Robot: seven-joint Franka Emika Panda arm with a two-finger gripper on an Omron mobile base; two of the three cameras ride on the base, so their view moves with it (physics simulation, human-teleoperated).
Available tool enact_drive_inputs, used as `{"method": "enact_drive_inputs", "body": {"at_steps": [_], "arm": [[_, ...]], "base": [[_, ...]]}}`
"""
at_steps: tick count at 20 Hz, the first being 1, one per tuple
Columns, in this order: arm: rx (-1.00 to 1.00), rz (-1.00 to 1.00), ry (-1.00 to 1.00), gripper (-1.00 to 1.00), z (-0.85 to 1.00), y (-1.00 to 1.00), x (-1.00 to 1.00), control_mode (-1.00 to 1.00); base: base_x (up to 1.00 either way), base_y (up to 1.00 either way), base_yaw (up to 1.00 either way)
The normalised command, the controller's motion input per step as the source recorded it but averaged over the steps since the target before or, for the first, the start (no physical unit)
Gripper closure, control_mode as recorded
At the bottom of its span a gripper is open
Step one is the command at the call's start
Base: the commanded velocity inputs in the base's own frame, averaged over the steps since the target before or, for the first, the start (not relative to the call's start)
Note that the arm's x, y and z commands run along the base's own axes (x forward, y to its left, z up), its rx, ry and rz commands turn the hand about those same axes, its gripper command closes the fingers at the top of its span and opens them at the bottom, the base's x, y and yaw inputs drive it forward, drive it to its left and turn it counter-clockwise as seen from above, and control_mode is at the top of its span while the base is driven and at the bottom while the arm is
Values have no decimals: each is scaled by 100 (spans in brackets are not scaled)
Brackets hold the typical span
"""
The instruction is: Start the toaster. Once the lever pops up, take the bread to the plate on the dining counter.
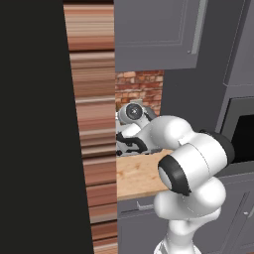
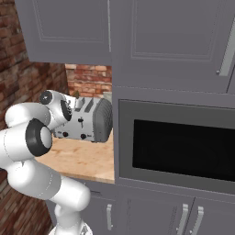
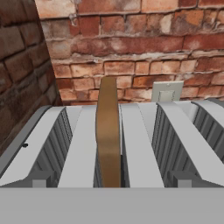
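From hand view: bread upright in toaster slot (right base view hides slice); jaws' state unclear.

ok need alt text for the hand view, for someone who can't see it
Looking down along the top of the silver toaster, a brown bread slice stands on edge in one slot, sticking up above it. Behind is a red brick wall with a pale outlet plate.

Black microwave, brick wall, white wall outlet, grey cabinets
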Motion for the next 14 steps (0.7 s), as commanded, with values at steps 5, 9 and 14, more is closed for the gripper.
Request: {"method": "enact_drive_inputs", "body": {"at_steps": [5, 9, 14], "arm": [[0, 0, 0, -100, 0, 0, 0, -100], [0, 0, 0, -100, 0, 0, 0, -100], [0, 0, 0, -100, 0, 0, 0, -100]], "base": [[0, 0, 0], [0, 0, 0], [0, 0, 0]]}}
